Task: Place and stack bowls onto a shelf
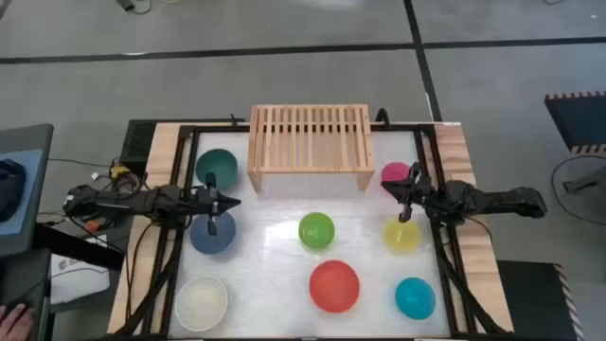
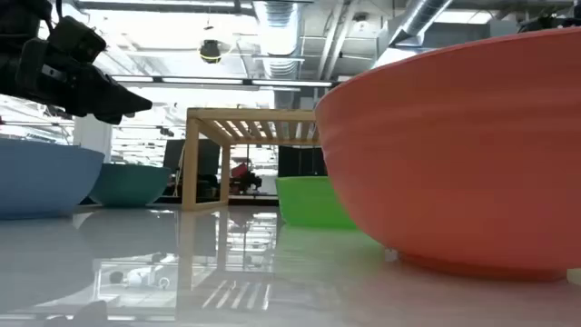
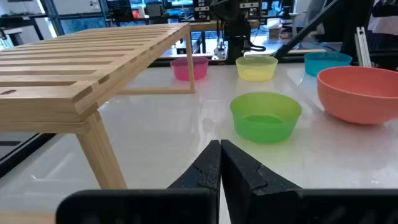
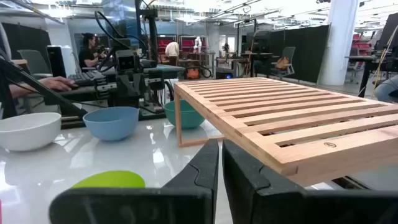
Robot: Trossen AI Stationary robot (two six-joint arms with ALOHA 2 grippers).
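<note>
The light-wood shelf (image 1: 308,147) stands at the table's far middle with nothing on it. Eight bowls rest on their bases on the white table: dark green (image 1: 216,166), navy blue (image 1: 213,234), lime green (image 1: 316,230), yellow (image 1: 401,236), pink (image 1: 395,172), red (image 1: 334,286), teal (image 1: 415,297) and cream (image 1: 202,302). My left gripper (image 1: 232,201) is shut and empty. It hovers between the dark green and navy bowls, pointing toward the table's right. My right gripper (image 1: 388,188) is shut and empty. It hovers between the pink and yellow bowls, pointing toward the table's left.
Black frame rails (image 1: 180,237) run along the table's left and right sides. Bare table shows in front of the shelf (image 1: 275,213). Beyond the table, a person sits at a desk (image 4: 90,46) in the room.
</note>
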